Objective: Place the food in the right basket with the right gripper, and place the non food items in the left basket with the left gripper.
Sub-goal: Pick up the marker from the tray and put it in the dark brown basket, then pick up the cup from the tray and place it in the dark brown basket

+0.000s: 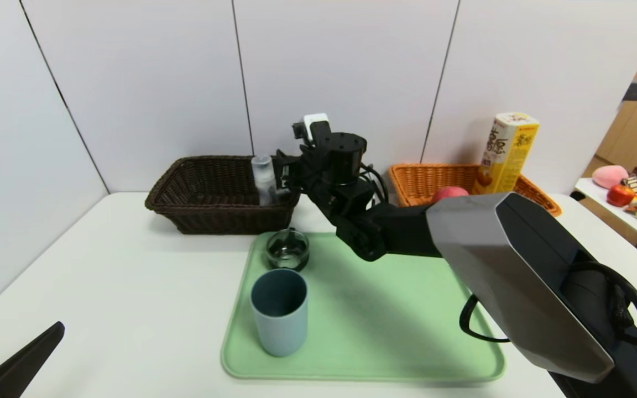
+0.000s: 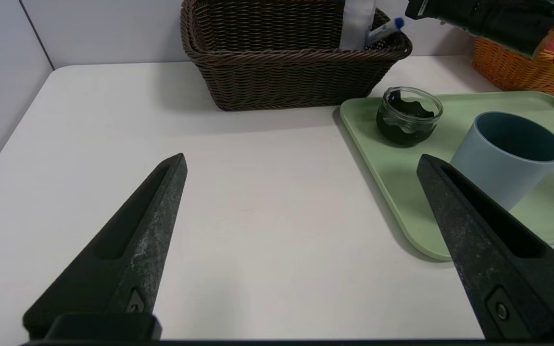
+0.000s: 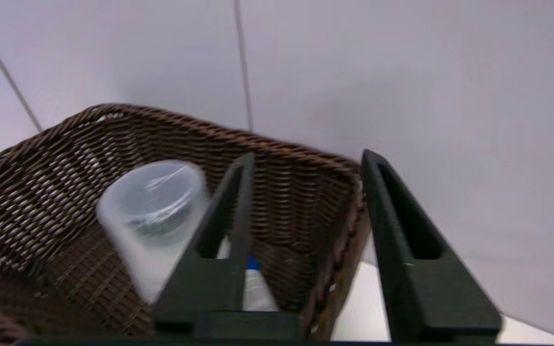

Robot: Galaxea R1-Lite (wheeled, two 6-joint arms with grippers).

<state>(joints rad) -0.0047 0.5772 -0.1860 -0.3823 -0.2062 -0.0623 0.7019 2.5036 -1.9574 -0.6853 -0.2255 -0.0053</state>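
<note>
White counter [image 1: 130,287], enclosed by pale panel walls at its back and left edges.

Item, near-left corner: my left pincer [image 2: 301,202], parked low over bare counter, tines spread wide, holding nothing.

Item, back edge, left of centre: dark wicker basket [image 1: 208,193]. A clear plastic bottle [image 1: 264,179] stands inside against its right wall, tilted slightly.

Item, over that basket's right rim: my right pincer [image 3: 306,192], reached across from the right side, tines parted with nothing between them; the bottle sits just beside one tine, outside the gap.

Item, centre of the counter: green tray [image 1: 385,331]. It bears a small glass jar [image 1: 287,250] at its back-left corner and a blue-grey cup [image 1: 279,310] nearer the front edge. Both look like non-food, so by my reckoning they are owed to the dark basket, by my left pincer.

Item, back edge, right of centre: orange basket [image 1: 434,182], holding a tall yellow carton [image 1: 506,152] and a red fruit [image 1: 450,193].

Hazards, as I judge them: my right tine, drawn back carelessly, could clip the bottle and topple it or drag the basket. My right arm spans the tray, so my left reaching in for the jar risks a collision.
</note>
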